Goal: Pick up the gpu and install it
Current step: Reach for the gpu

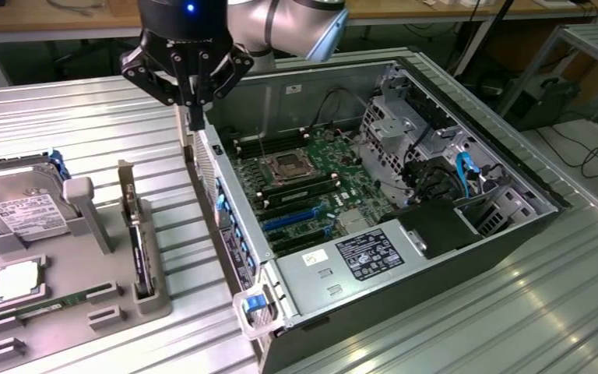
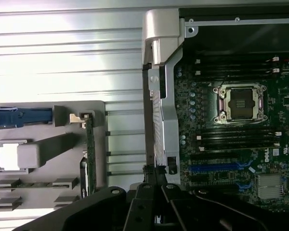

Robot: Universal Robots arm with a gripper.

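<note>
Exterior view: a ribbed silver table (image 1: pixel 91 125) carries everything; behind it stands a wooden bench (image 1: pixel 403 12), and cables (image 1: pixel 590 156) lie on the floor off the exterior view's right. The gripper (image 1: pixel 194 123) hangs with its fingers pressed together and holding nothing, the tips just over the rear wall of the open case (image 1: pixel 517 167); whether they touch it I cannot tell. The gpu (image 1: pixel 136 234) stands edge-on in a grey holder (image 1: pixel 81 273), well apart from the fingers, below them toward the exterior view's left. Further from the fingers the holder also keeps a hard drive (image 1: pixel 24 206) and a RAM stick (image 1: pixel 60 302). On the fingers' other side lie the motherboard (image 1: pixel 310 187) and the power supply (image 1: pixel 351 261); its black label (image 1: pixel 367 253) and the drive's white one are too small to read

Wrist view: the case wall (image 2: pixel 159 96) runs straight out from the shut fingers. The gpu (image 2: pixel 90 144) stands to one side of it in the holder (image 2: pixel 48 108), apart from the fingers; the CPU socket (image 2: pixel 242 102) and blue slots (image 2: pixel 216 167) lie on the other side
</note>
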